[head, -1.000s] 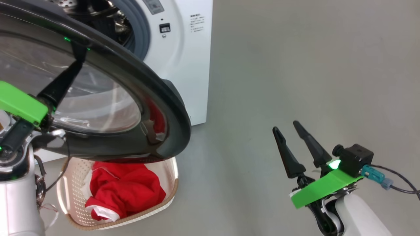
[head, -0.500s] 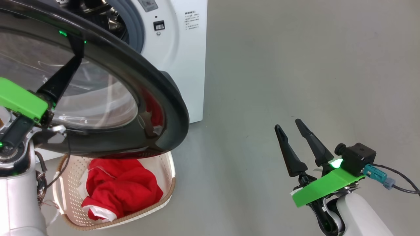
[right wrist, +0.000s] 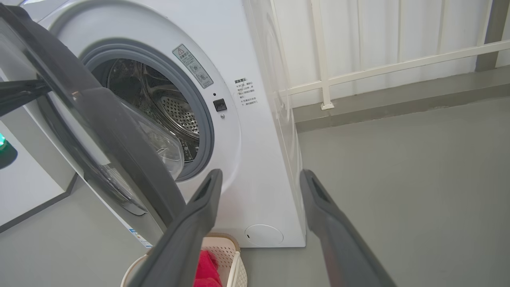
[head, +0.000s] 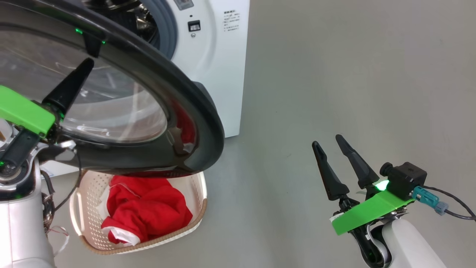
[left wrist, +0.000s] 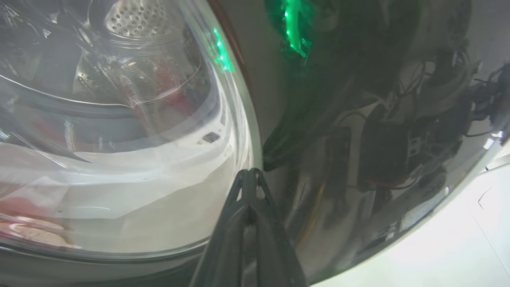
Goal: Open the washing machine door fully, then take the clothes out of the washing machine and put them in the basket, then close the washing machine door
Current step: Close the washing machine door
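– Tool state first: how is the left tool [head: 87, 64] [left wrist: 249, 175] sitting?

– It is holding its two fingers clenched together with nothing between them. Its tip is pointing at the outer face of the washing machine door [head: 200, 123] [left wrist: 119, 167] [right wrist: 115, 135], right where the clear glass is meeting the glossy black rim. Whether it is touching, I cannot tell.

– And the door?

– It is standing swung out from the washing machine [head: 223, 74] [right wrist: 259, 159], leaving the steel drum [right wrist: 167, 103] showing inside the grey gasket [right wrist: 205, 131].

– Where are the clothes lying?

– The clothes [head: 148, 212] [right wrist: 207, 267], red with white trim, are lying bunched in the basket [head: 89, 208] [right wrist: 235, 255]. It is sitting on the floor [head: 334, 74] before the machine, partly under the door's lower edge in the head view.

– The right tool?

– The right tool [head: 328, 142] [right wrist: 261, 175] is hovering released, fingers spread and empty. It is well apart from the door, above the grey floor off to the machine's right.
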`<state>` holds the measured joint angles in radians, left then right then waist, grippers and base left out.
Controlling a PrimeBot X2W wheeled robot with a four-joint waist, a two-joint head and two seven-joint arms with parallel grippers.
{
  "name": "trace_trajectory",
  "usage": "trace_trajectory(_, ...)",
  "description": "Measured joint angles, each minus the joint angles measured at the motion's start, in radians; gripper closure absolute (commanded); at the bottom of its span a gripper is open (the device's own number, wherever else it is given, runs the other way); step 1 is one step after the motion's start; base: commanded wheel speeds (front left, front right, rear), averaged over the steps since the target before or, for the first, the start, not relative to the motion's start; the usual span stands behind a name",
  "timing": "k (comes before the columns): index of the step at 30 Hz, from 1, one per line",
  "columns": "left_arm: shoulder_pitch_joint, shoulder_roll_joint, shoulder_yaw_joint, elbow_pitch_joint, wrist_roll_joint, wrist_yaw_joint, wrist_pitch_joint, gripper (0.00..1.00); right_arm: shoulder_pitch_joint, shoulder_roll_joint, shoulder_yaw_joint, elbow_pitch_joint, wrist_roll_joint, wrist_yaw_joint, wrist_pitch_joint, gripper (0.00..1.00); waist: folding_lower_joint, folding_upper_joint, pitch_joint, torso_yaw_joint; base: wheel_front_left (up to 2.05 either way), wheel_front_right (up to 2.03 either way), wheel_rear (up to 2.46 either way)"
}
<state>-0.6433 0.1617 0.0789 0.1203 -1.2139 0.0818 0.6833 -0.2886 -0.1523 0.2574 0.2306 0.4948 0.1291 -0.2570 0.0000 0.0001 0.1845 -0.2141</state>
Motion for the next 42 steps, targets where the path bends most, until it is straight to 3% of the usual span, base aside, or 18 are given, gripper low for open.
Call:
trace_trajectory(7,0.011,0.002,0.001,-0.026,0.006,-0.008,-0.009,1.0,0.0,-0.002,0.0,0.002,0.0,0.0,0.0,0.0,0.0,0.0,-0.015,0.032,0.0,0.0,0.0)
trace_trajectory(9,0.025,0.007,0.002,-0.031,0.015,-0.015,-0.016,0.6,0.0,-0.004,0.0,0.002,0.0,0.0,0.0,0.0,0.0,0.0,-0.02,0.042,0.0,0.0,0.0)
trace_trajectory(10,0.032,0.009,0.002,-0.032,0.017,-0.016,-0.017,0.49,0.0,-0.005,0.0,0.002,0.0,0.0,0.0,0.0,0.0,0.0,-0.022,0.048,0.0,0.0,0.0)
trace_trajectory(11,0.04,0.015,0.001,-0.035,0.027,-0.018,-0.02,0.49,0.0,-0.006,0.0,0.002,0.0,0.0,0.0,0.0,0.0,0.0,-0.025,0.054,0.0,0.0,0.0)
trace_trajectory(13,0.055,0.029,-0.003,-0.042,0.051,-0.035,-0.032,0.06,0.0,-0.009,0.0,0.002,0.0,0.0,0.0,0.0,0.0,0.0,-0.028,0.067,0.0,0.0,0.0)
trace_trajectory(14,0.062,0.03,-0.003,-0.045,0.053,-0.036,-0.037,0.0,0.0,-0.009,0.0,0.002,0.0,0.0,0.0,0.0,0.0,0.0,-0.03,0.073,0.0,0.0,0.0)
trace_trajectory(27,0.191,0.064,-0.005,-0.114,0.192,-0.139,-0.196,0.0,0.001,-0.016,0.0,0.003,0.0,0.0,0.0,0.0,0.0001,0.0,-0.049,0.134,0.0,0.0,0.0)
trace_trajectory(34,0.29,0.066,-0.007,-0.16,0.312,-0.158,-0.339,0.0,0.002,-0.02,0.0,0.003,0.0,0.0,0.0,0.0,0.0,0.0,-0.052,0.153,0.0,0.0,0.0)
trace_trajectory(42,0.419,0.062,-0.013,-0.176,0.461,-0.185,-0.579,0.0,0.002,-0.027,0.002,0.003,0.0,0.0,0.0,0.0,0.0,0.0,-0.056,0.161,0.0,0.0,0.0)
